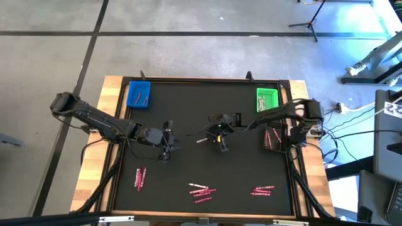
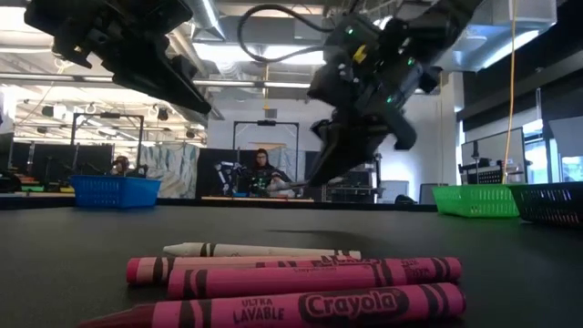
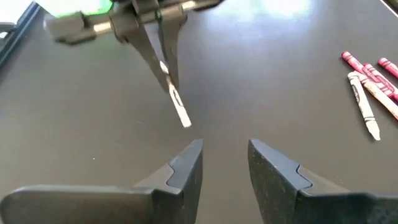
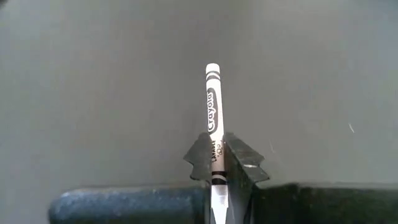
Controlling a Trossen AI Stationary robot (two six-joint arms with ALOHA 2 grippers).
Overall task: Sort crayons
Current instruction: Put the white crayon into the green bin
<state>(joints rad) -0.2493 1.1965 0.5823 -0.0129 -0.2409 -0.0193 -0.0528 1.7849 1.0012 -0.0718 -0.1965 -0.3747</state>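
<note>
Black matting [image 1: 188, 157] covers the table where we work, with a wide room behind it in which two people [image 2: 261, 171] sit far off.

Our right gripper [image 1: 220, 139] hangs above the middle of the mat, its fingers [image 4: 239, 163] pressed together on one white crayon [image 4: 212, 118], which sticks out well past the tips. In the low view that gripper is clear of the surface. Our left gripper [image 1: 166, 145] waits just to the left of it, fingers [image 3: 186, 163] spread, with nothing between them.

Along the near edge we count three loose groups. At the left are about three magenta crayons [image 1: 140, 178]. In the middle group [image 1: 202, 191] lie one white crayon and about four magenta ones; the low view shows the white one and three magenta ones stacked side by side. At the right is a cluster [image 1: 263, 190] of about three magenta crayons.

We count three trays. A blue tray [image 1: 139, 94] sits at the far left corner with a red crayon or two inside; we cannot tell the number. A green tray [image 1: 267, 99] sits at the far right corner. A dark tray [image 1: 274, 138] sits at the right edge, nearer than the green one, with several magenta sticks in it.
</note>
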